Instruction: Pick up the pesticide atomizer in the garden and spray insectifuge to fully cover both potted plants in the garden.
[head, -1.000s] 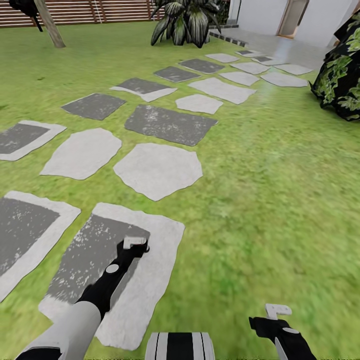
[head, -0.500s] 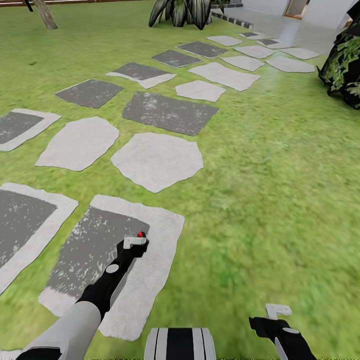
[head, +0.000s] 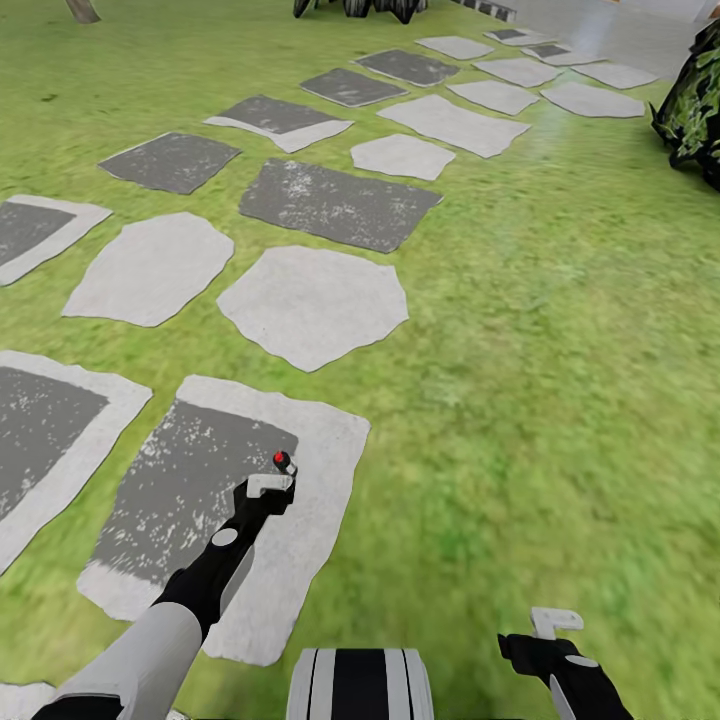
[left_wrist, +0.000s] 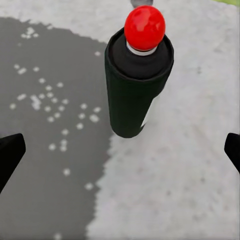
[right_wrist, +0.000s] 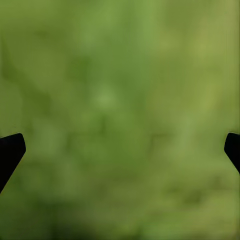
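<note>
Your pesticide atomizer (left_wrist: 138, 80) stands on a two-tone stepping stone (head: 300, 560), astride the seam between its dark grey patch and pale border, red dot uppermost. Your left gripper (head: 272, 487) hangs just short of the atomizer, fingers spread wide but not yet around it and holding nothing. Beyond that stone, more stepping stones (head: 313, 303) run across the lawn (head: 540, 380). Your right gripper (head: 553, 622), well to the right of the stone, hovers over blurred grass, likewise wide open and empty.
</note>
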